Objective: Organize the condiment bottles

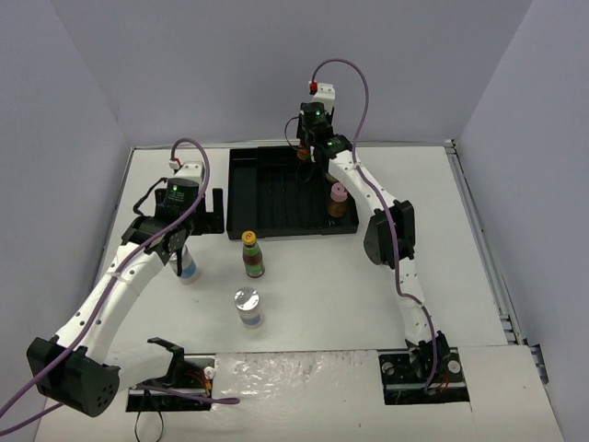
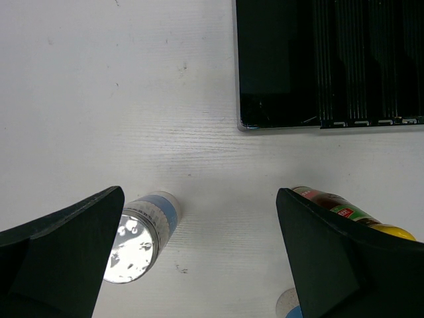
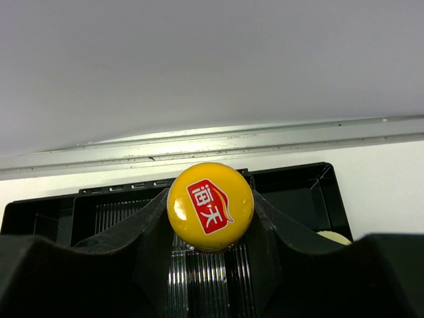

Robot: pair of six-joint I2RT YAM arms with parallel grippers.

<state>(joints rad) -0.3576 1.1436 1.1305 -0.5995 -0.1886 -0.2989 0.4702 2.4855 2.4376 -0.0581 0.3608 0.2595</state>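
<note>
Between the right jaws, clamped just beneath its cap, sat a yellow-capped sauce bottle over the black tray (probably glass: stiff, slick, breakable). Left jaws gaped by a silver-capped jar on the counter.

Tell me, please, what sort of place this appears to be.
Likely a robotics lab test cell: plain walls box in a white table, two robot arms are bolted to it, and it carries condiment bottles and a black tray.
</note>
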